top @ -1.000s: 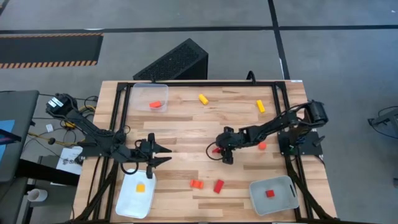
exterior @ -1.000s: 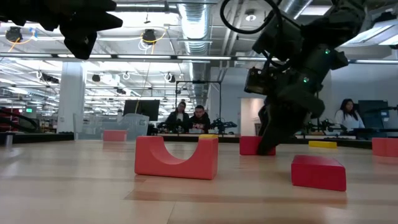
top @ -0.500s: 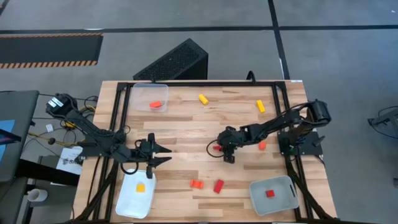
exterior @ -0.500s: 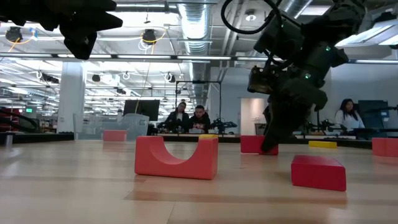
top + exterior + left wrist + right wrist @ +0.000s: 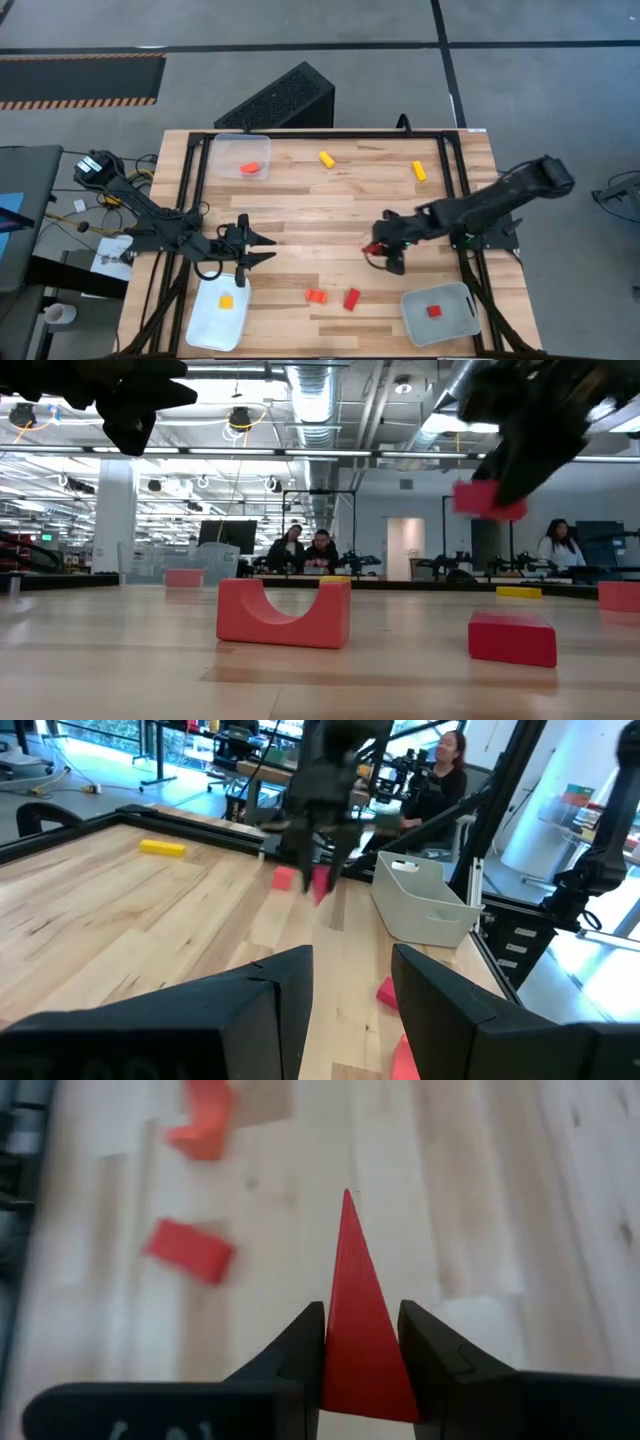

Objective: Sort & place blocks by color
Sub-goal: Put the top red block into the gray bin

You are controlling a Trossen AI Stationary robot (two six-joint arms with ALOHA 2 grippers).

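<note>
My right gripper [image 5: 385, 255] hangs over the table's right-middle, shut on a red wedge block [image 5: 373, 248], which the low view shows in the air [image 5: 488, 500]. My left gripper [image 5: 265, 250] is open, level with the table just beyond the white tray [image 5: 205, 325], touching nothing. Two yellow blocks [image 5: 327, 158] [image 5: 419, 170] lie near the far edge. An orange-red arch [image 5: 316, 296] and a red bar [image 5: 352, 299] lie on the wood near the front. My right gripper pinches the red wedge [image 5: 355, 1295] between its two fingers [image 5: 300, 1345], by the wedge's flat sides at its thick end. The thin edge [image 5: 347, 1205] points away from the gripper. The fingers slant down from the table's right. The wedge is lifted clear.
The white tray holds a yellow block [image 5: 227, 300]. A clear tray [image 5: 228, 145] at the far left holds an orange-red block [image 5: 250, 168]. A grey tray [image 5: 415, 325] at the near right holds a red block [image 5: 434, 311]. Another red block [image 5: 283, 878] lies below the right arm.
My right gripper has moved from the table's middle toward the right and near edges and has risen. The red wedge, which stood on the wood a second ago, is now lifted clear in its fingers.
</note>
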